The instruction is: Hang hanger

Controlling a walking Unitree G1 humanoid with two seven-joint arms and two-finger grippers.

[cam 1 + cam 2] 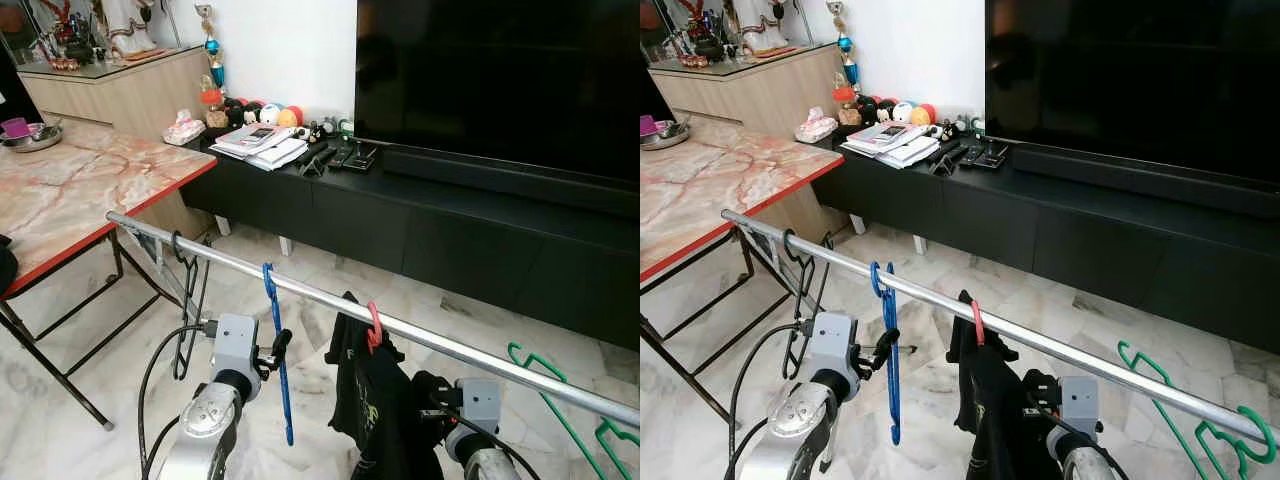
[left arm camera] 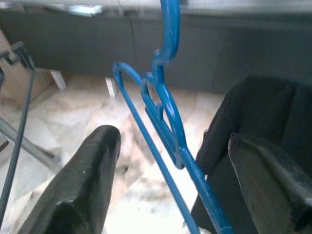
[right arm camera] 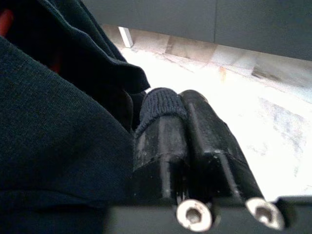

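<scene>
The blue hanger (image 1: 279, 340) already hooks over the rail (image 1: 420, 335), so the hanging looks done. The left gripper (image 2: 173, 170) sits spread wide, the hanger between its fingers untouched. The right gripper (image 3: 187, 126) is closed beside the shirt (image 1: 375, 410).

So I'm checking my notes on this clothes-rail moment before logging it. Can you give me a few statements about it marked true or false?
1. The blue hanger hangs by its hook on the metal rail. True.
2. The left end effector is shut on the blue hanger. False: its fingers stand open on either side of the hanger.
3. A dark garment hangs from a red hanger on the rail. True.
4. The green hanger is on the marble table. False: it hangs at the rail's right end.
5. The right end effector is wide open. False: its fingers are together beside the garment.
</scene>
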